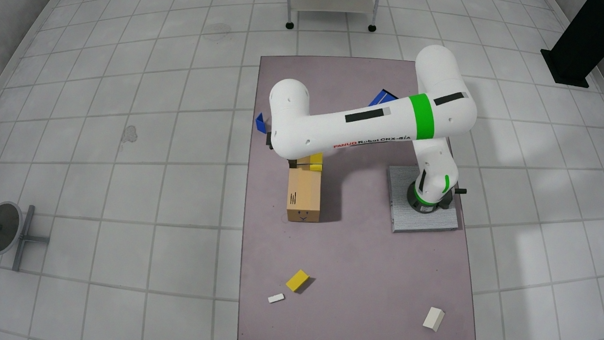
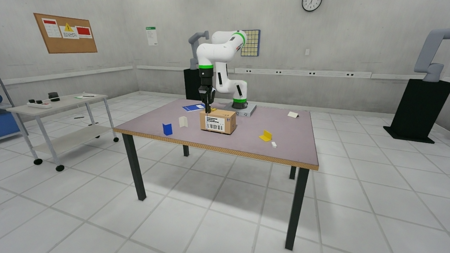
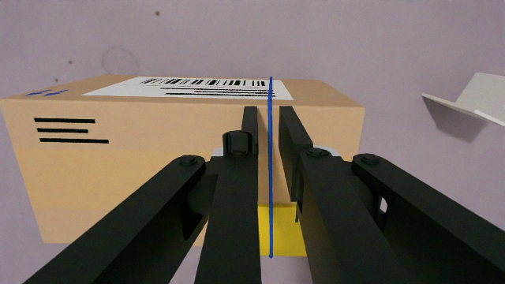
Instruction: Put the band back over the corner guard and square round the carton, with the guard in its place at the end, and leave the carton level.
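The carton [image 1: 304, 190] [image 2: 231, 124] [image 3: 99, 177] stands level on the table. A yellow corner guard [image 1: 315, 157] [image 2: 213, 109] [image 3: 286, 233] sits on its top edge on the robot's side, near one end. The thin blue band [image 1: 304, 164] [image 3: 270, 177] crosses the carton's top, passes over the guard and runs down across the label face; it looks straight and square. Its underside run is hidden. My gripper [image 2: 207, 110] [image 3: 267, 126] points down at the carton top near the label-side edge. Its fingers stand narrowly open, one each side of the band, with a gap to it.
A blue angle piece [image 1: 260, 123] [image 2: 167, 129] and a cream one [image 2: 182, 121] [image 3: 483, 95] stand beyond the banded end. A loose yellow angle piece [image 1: 297, 280] [image 2: 266, 135] and small white block [image 1: 276, 298] [image 2: 274, 144] lie past the other end. A blue booklet [image 1: 382, 97] [image 2: 193, 108] lies behind.
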Controlling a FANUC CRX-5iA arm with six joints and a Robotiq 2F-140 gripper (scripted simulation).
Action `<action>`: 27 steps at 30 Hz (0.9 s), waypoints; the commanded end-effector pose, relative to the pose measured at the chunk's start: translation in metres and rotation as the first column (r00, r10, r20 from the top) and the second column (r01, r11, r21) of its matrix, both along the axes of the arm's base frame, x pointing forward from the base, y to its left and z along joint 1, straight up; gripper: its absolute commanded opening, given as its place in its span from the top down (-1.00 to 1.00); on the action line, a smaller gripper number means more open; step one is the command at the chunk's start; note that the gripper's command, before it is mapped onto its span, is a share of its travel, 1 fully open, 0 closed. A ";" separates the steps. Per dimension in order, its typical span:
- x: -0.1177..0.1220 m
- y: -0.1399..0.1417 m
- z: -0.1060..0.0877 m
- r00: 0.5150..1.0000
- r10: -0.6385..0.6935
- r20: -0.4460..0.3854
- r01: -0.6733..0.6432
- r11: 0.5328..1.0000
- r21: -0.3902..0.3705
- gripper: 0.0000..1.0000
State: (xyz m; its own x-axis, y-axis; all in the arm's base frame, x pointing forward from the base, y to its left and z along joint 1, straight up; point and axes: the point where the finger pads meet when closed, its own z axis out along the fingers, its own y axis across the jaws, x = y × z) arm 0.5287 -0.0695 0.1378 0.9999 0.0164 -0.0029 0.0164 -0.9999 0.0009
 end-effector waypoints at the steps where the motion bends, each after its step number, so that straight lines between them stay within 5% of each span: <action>1: 0.000 0.000 0.001 1.000 0.000 0.002 0.000 1.000 0.000 0.63; 27: 0.000 0.000 -0.003 1.000 0.000 0.002 0.000 1.000 0.000 0.63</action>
